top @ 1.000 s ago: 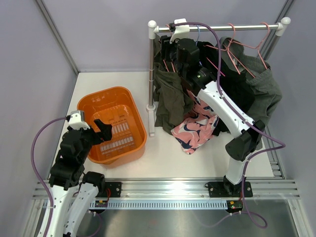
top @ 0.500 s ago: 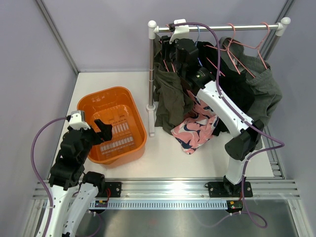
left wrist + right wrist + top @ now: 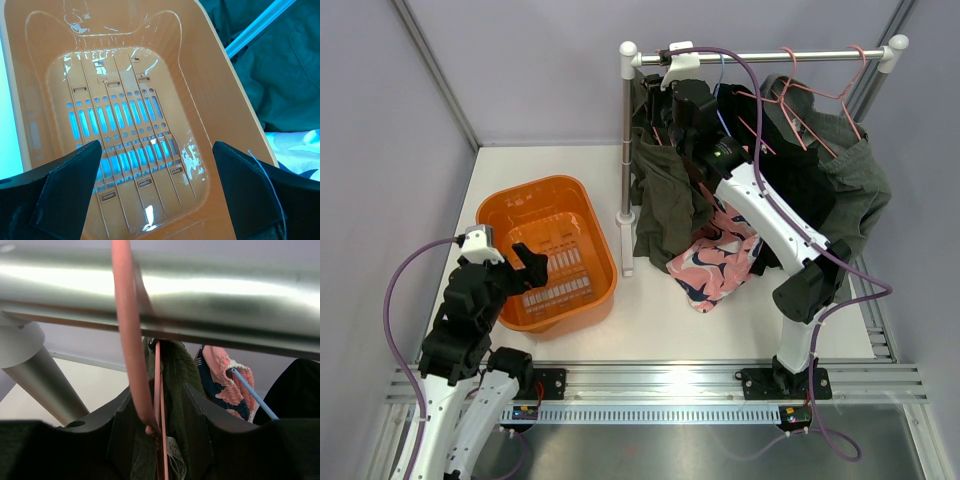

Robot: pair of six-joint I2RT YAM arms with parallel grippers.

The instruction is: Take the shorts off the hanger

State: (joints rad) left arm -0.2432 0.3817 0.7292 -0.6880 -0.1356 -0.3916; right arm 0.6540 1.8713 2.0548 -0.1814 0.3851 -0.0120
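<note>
Right fingers (image 3: 100,440) flank curved pink hanger hook (image 3: 131,340)

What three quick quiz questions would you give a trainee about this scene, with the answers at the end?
1. True or false: the left gripper hovers open over an empty basket.
2. Which does the right gripper straddle? A: pink hanger. B: blue hanger. C: rack post.
3. What colour are the shorts on that hanger?

Key: 1 true; 2 A; 3 olive.
</note>
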